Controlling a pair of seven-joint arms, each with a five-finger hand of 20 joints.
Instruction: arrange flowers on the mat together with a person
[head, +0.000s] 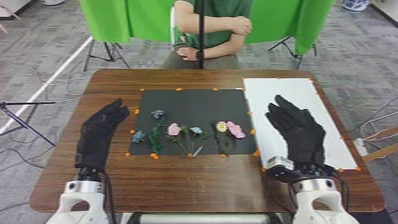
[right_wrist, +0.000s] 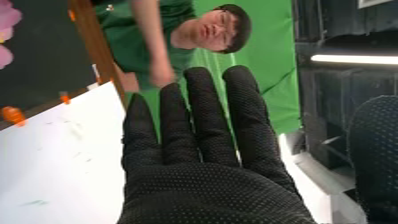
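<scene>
Here, the left hand (head: 104, 121), empty with its fingers relaxed, is beside the black mat (head: 195, 105). Blue, pink and yellow flowers (head: 174, 129) lie across the mat. Next, the right hand (head: 299, 131), fingers straight and holding nothing, is over the white sheet (head: 282, 89).

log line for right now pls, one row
left hand: open, left of black mat | right hand: open, over white sheet | flowers: on mat

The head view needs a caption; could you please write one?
Left robot hand and right robot hand, black-gloved, flank pink and blue flowers on a rectangular black mat.
</scene>
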